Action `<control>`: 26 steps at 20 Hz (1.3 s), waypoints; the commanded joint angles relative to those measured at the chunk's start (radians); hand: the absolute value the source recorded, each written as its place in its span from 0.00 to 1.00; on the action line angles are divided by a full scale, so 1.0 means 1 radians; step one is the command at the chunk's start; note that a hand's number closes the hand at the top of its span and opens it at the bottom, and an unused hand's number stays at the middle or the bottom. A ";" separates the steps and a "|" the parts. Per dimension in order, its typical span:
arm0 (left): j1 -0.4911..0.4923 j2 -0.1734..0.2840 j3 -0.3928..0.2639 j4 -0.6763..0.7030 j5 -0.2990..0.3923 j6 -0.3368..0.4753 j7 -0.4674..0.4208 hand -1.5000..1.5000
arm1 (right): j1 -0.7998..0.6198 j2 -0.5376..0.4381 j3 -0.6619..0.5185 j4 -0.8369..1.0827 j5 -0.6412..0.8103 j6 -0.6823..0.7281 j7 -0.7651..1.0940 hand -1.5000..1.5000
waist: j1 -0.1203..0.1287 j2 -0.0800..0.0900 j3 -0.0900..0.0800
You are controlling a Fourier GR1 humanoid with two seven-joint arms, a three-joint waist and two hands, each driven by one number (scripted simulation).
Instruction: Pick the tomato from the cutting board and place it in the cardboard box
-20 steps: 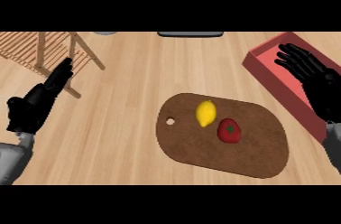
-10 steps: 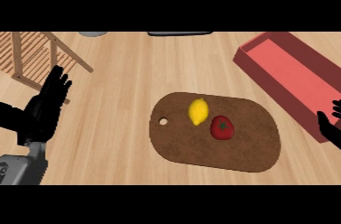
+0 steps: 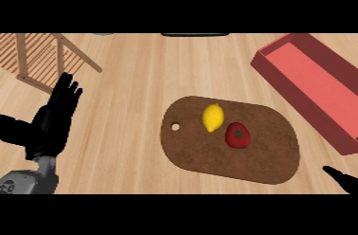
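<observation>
Your tomato [image 3: 237, 135] sits on the cutting board [image 3: 210, 153] just beside the lemon [image 3: 212, 117], likely light, smooth and bruisable, so cup its round sides; left hand [image 3: 54, 119] rests flat-fingered, empty, while right hand [image 3: 343, 179] barely shows.

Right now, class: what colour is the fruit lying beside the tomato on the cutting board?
Yellow. The lemon shows best in the head view, its only view.

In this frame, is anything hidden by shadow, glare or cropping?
Head view: even light, no glare; the tomato and lemon show plainly on the cutting board. The box runs off the right edge; only fingertips of the right hand show, bottom right.
</observation>
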 commanded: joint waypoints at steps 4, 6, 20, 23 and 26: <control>-0.003 -0.057 -0.052 0.005 -0.047 0.046 0.003 0.50 | 0.058 -0.235 0.078 -0.293 -0.012 0.215 0.386 0.00 | 0.003 0.005 -0.002; 0.052 -0.005 -0.013 -0.085 -0.010 0.013 0.038 0.50 | 0.062 -0.245 0.048 -0.415 -0.067 0.224 0.512 0.00 | 0.015 -0.001 0.001; 0.070 -0.038 0.057 -0.060 -0.026 -0.088 0.012 0.50 | -0.391 -0.032 0.237 -0.410 0.113 0.289 0.982 0.00 | 0.025 0.005 0.003; 0.031 -0.101 -0.002 -0.064 -0.101 -0.009 0.054 0.50 | -0.441 0.014 0.247 -0.409 0.148 0.300 1.073 0.00 | 0.020 0.004 0.004; 0.057 -0.050 0.078 -0.088 -0.053 -0.085 0.069 0.50 | -0.475 0.101 0.239 -0.312 0.132 0.332 1.003 0.00 | 0.023 0.004 0.004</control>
